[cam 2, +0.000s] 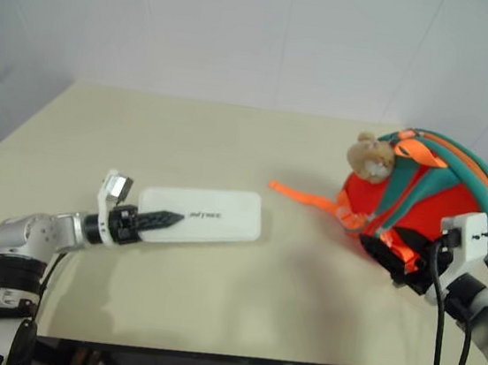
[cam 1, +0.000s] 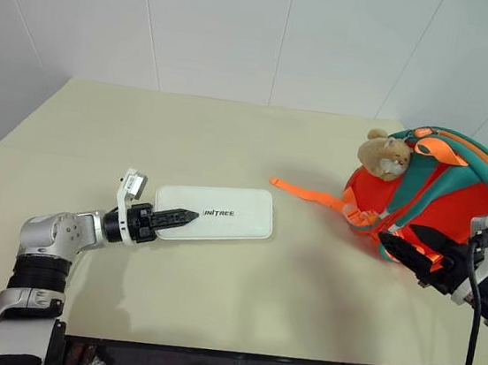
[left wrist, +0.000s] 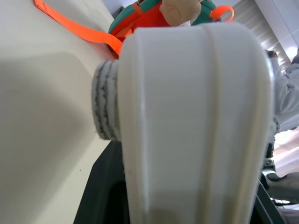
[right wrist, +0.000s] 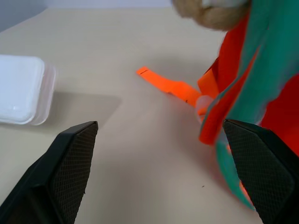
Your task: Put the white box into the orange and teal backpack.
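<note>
The white box lies about level over the pale table, towards its left half, with its near short end clamped in the left gripper; those black fingers are closed on the box's edge, one lying across its top beside the dark lettering. A shadow under the box suggests it sits a little clear of the surface, though I cannot say so for sure. Well apart, at the table's right side, stands the orange and teal backpack, rounded and upright, a tan plush bear perched at its top and an orange strap trailing flat across the table towards the box. The right gripper hangs just in front of the backpack's lower edge, its fingers spread wide and holding nothing.
</note>
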You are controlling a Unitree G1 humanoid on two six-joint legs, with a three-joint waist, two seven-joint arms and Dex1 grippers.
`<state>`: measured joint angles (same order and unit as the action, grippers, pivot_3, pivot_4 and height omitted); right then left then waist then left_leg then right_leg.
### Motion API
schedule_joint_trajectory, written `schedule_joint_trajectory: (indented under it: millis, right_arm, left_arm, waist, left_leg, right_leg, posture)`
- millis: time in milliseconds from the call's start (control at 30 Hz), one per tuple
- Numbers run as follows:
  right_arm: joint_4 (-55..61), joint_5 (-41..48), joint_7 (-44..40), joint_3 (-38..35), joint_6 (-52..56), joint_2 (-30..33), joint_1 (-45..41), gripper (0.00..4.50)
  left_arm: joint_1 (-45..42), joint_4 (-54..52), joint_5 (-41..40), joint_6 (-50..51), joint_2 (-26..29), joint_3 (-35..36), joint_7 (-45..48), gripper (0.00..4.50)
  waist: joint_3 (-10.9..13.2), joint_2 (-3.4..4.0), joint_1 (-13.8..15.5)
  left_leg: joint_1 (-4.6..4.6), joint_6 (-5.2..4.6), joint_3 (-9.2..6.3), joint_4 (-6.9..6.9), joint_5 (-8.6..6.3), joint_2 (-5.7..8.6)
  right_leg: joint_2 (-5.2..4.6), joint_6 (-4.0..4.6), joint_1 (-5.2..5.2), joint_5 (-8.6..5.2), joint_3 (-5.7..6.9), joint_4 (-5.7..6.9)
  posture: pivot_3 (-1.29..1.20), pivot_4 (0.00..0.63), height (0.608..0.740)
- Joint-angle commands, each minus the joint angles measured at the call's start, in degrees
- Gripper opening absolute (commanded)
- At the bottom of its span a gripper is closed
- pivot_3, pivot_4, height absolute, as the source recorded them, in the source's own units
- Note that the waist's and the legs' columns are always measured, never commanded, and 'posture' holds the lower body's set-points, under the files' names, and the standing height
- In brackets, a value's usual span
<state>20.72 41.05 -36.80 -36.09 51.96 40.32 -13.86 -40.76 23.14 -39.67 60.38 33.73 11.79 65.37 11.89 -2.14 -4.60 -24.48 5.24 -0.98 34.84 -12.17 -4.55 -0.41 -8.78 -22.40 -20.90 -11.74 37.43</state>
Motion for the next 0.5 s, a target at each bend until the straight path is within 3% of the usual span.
schedule_joint_trajectory:
  millis: [33, 500]
  right_arm:
    - [-5.28, -3.29, 0.76, 2.63, -6.23, 1.86, -4.56, 4.50]
    - [-23.01, -8.84, 2.03, 10.72, -18.37, -2.02, -19.01, 4.50]
  left_arm:
    - [-0.62, -2.24, -1.45, -0.84, -0.10, 0.41, 0.67, 1.31]
    - [3.15, -7.33, -4.19, 0.50, -0.28, 4.05, -3.24, 1.31]
  waist:
    - [0.00, 0.00, -0.20]
    - [0.00, 0.00, -0.18]
  left_leg:
    - [0.00, 0.00, 0.01, 0.04, 0.00, 0.00]
    - [0.02, 0.01, 0.03, 0.04, 0.01, -0.01]
  right_leg:
    - [0.00, 0.00, 0.00, 0.00, 0.00, 0.01]
    - [0.00, -0.01, -0.01, 0.00, -0.02, 0.07]
  posture:
    - [0.00, 0.150, 0.740]
    - [0.00, 0.150, 0.740]
